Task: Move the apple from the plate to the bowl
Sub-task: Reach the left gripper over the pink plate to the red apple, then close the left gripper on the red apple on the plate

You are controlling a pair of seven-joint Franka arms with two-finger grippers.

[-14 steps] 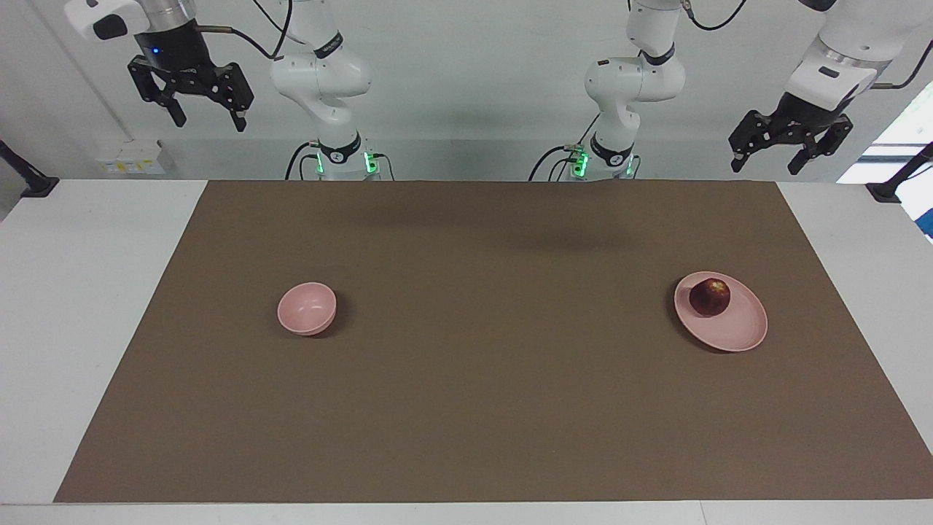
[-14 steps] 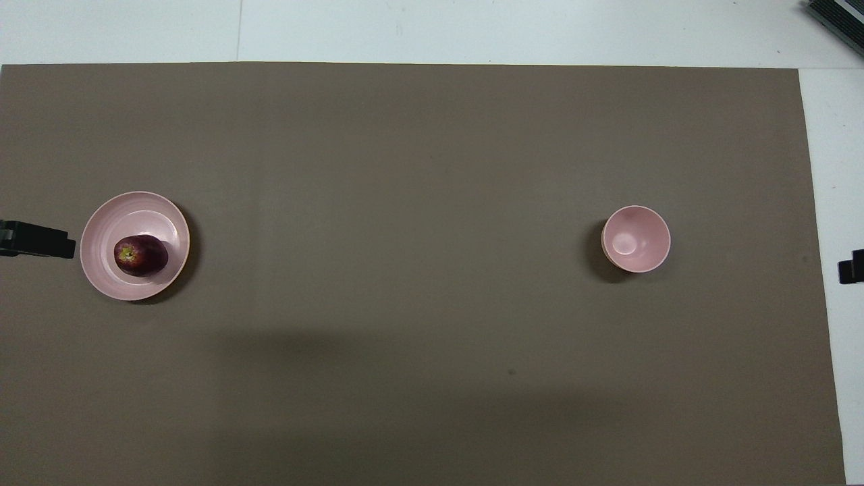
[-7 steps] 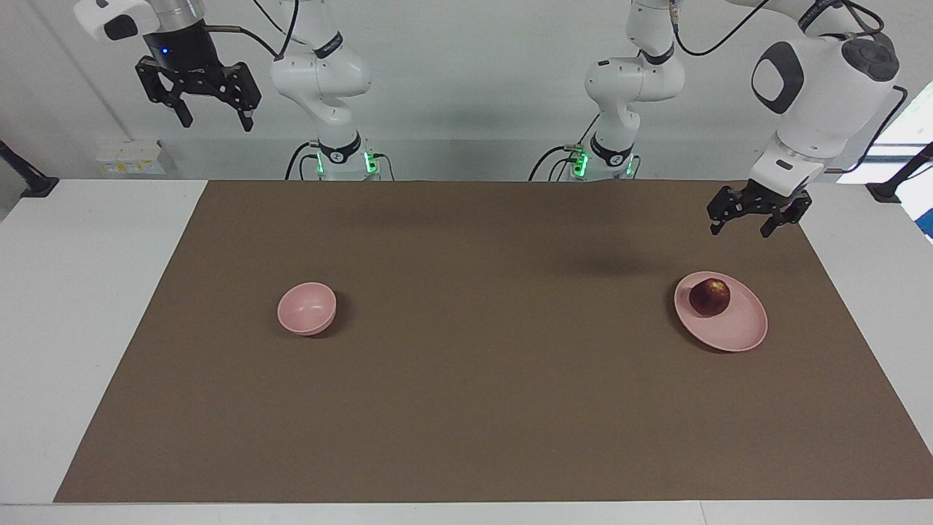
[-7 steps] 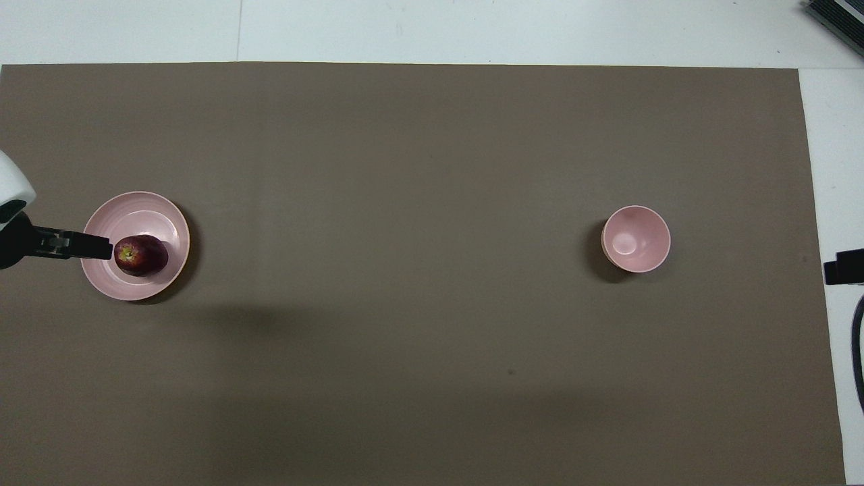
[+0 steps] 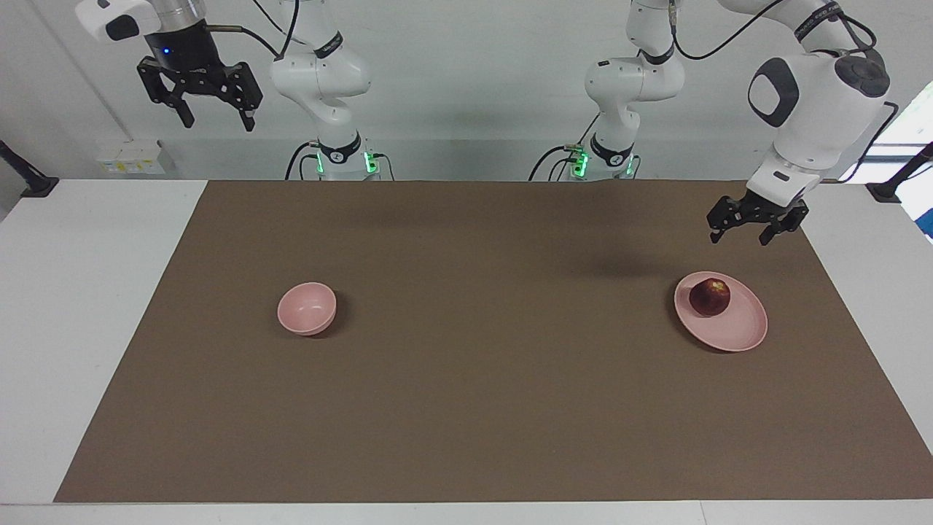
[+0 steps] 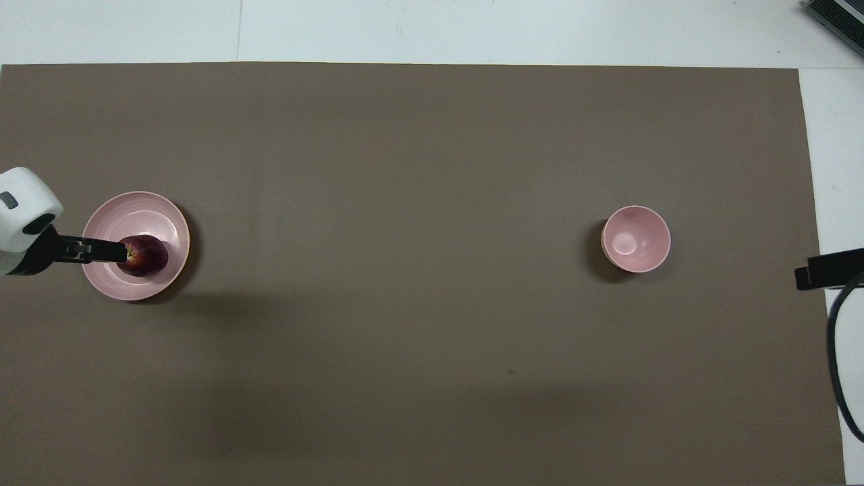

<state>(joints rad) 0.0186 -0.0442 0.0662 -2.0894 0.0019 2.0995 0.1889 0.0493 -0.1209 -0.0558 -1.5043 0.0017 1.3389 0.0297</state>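
The left gripper is hanging in the air over the plate, its fingers spread open and holding nothing. The apple is sitting on the plate toward the left arm's end of the table, on the part of the plate nearer to the robots. The bowl is standing well apart from it, toward the right arm's end, and is empty.

The step in hand looks like the reach for the apple. To do it well, I judge the gripper should be centring over the fruit before dropping, keeping the fingers wide enough to straddle its round sides, and closing across its widest part so it is not squirting out. The low rim should not be getting in the way, but a finger landing on the plate could tip it.

The right gripper is waiting high above its own end of the table, fingers apart and empty.

In the overhead view the left gripper is covering part of the apple, so its stem end is partly hidden there, and the right gripper is cut off at the edge.
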